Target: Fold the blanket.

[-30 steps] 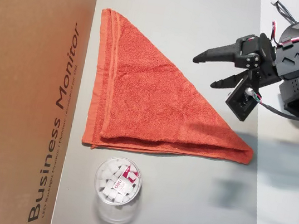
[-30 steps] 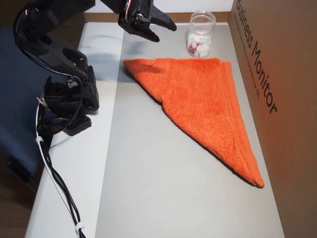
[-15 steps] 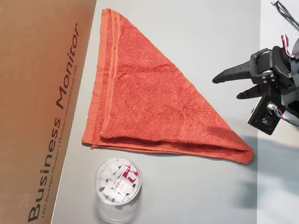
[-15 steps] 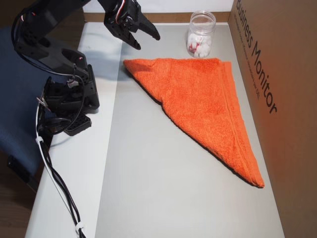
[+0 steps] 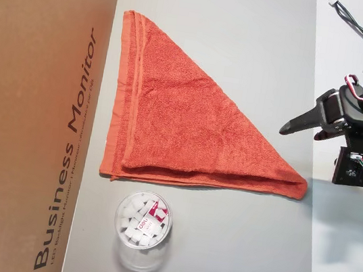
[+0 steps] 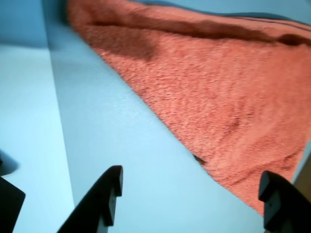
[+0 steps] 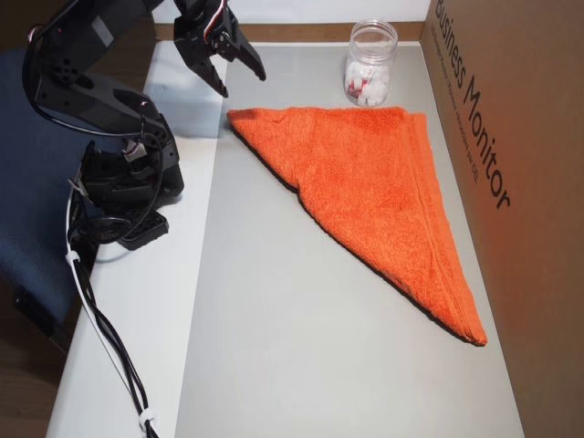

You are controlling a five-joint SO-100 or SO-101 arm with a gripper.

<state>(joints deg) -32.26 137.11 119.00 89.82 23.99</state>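
Note:
The blanket [image 5: 182,129] is an orange-red towel lying flat on the grey mat [image 5: 251,37], folded into a triangle. Its hemmed edge runs along the cardboard box. In another overhead view the blanket [image 7: 365,182] has one pointed corner near the arm. My gripper [image 7: 242,82] hangs open and empty above the mat's edge, a short way off that corner. In an overhead view the gripper [image 5: 298,129] is right of the blanket, not touching it. The wrist view shows the blanket [image 6: 214,87] ahead of both spread fingertips [image 6: 114,174].
A big brown cardboard box [image 5: 28,113] borders the mat on the blanket's far side. A clear jar [image 5: 143,223] with white pieces stands on the mat beside the blanket's short edge. The arm's base [image 7: 128,182] and its cables [image 7: 100,338] sit on the white tabletop.
My gripper has drawn back from over the mat toward the arm's side, and down toward the blanket's near corner, staying open. The blanket and jar have not moved.

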